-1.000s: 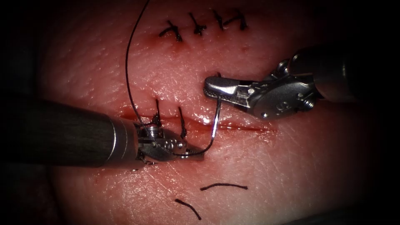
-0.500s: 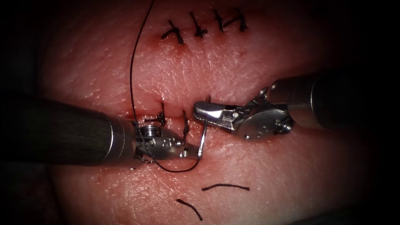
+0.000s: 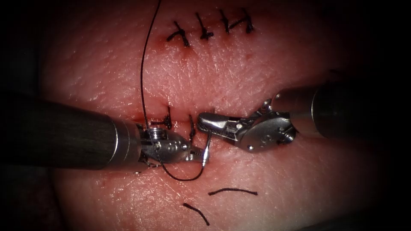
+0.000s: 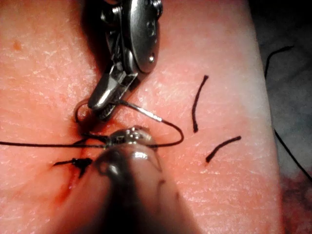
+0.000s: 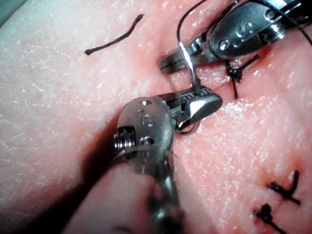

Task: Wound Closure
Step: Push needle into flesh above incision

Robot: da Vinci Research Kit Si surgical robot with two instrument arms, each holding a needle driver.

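Observation:
My right tool [image 3: 202,121] reaches in from the right, jaws shut on the curved needle [image 3: 207,147] around its middle, just over the cut [image 3: 239,133]. The needle hangs steeply toward the near side; the frames do not show whether its point is in the tissue. Its tail end lies at the tips of my left tool [image 3: 198,155], whose jaws stand slightly apart in the right wrist view [image 5: 170,63]. The black thread [image 3: 143,77] loops from the tail under the left tool and runs up out of view. Two stitches [image 3: 167,122] cross the cut beside the left tool.
A second cut farther back is closed by several stitches [image 3: 205,28]. Two cut ends of thread [image 3: 233,191] lie loose on the near tissue [image 3: 299,179]. Red fluid marks the cut's line.
The right tool has moved down and left to the cut with the needle. The needle stayed nearly upright, and the thread loop dropped below the left tool.

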